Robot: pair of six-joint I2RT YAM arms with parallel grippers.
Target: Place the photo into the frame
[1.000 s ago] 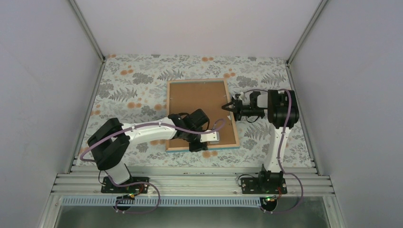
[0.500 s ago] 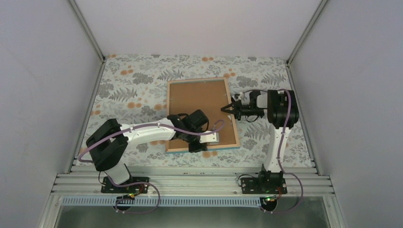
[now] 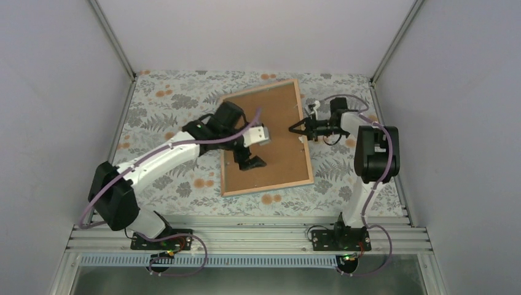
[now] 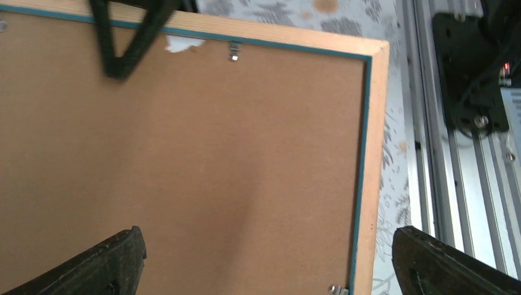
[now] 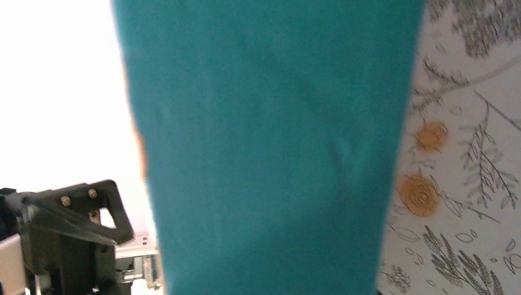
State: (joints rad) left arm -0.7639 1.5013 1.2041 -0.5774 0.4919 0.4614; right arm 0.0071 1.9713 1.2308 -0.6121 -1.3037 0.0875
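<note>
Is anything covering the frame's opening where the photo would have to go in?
Yes. The brown backing board fills the back of the frame, covering the whole opening, with small metal clips along its rim. No photo shows in any view.

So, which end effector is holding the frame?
The right end effector, shut on the frame's right edge; the left end effector hovers wide open above it.

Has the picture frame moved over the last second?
Yes. The thin teal-edged wooden picture frame has turned anticlockwise; its right side is now farther from the near aluminium rail.
</note>
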